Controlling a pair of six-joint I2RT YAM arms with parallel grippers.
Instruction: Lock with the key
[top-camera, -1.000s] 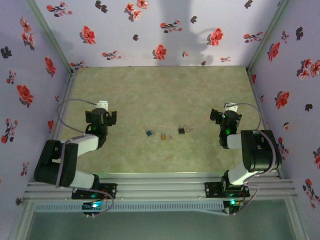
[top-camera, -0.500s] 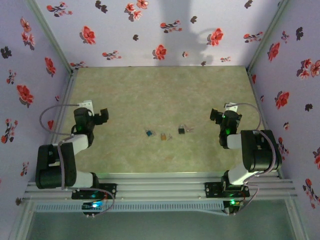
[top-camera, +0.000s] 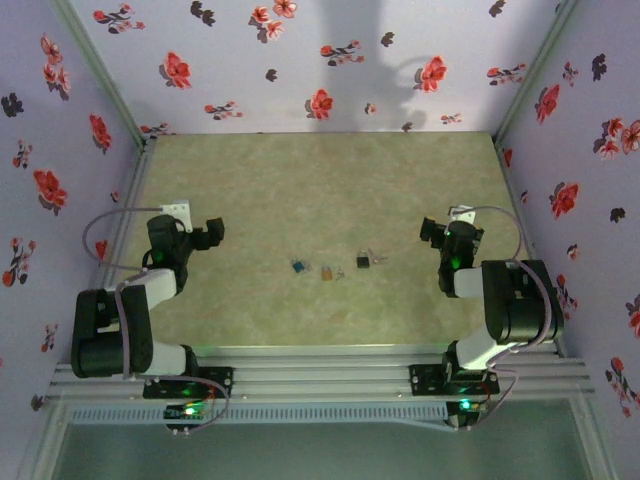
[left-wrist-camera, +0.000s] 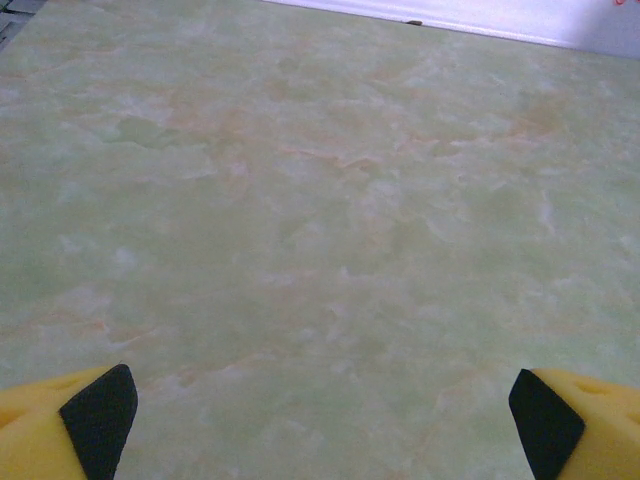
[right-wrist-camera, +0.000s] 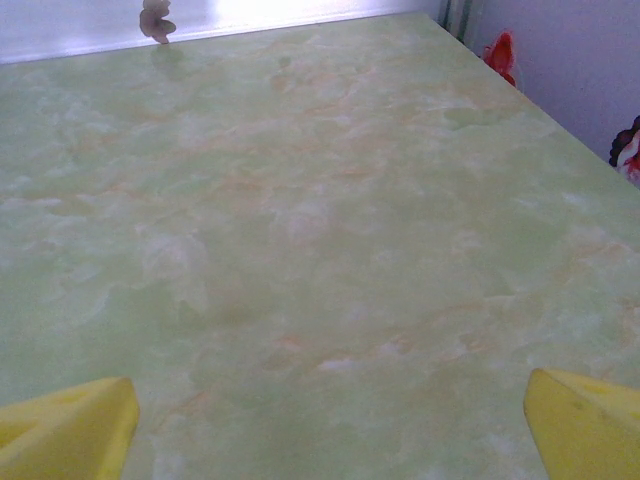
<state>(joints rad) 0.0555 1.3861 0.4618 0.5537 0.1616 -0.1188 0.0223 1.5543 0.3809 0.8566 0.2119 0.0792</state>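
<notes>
My left gripper (top-camera: 203, 232) and right gripper (top-camera: 450, 233) gape wide, empty
A small, boxy black padlock (top-camera: 363, 260) lies between them on the smooth, green-marbled counter (top-camera: 300, 190).

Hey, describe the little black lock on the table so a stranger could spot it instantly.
Look at the green marbled table and find the short row of small items near its middle. The black lock sits toward the row's right end. It is dark and boxy, while the neighbours to its left are a gold piece and a blue piece.
</notes>
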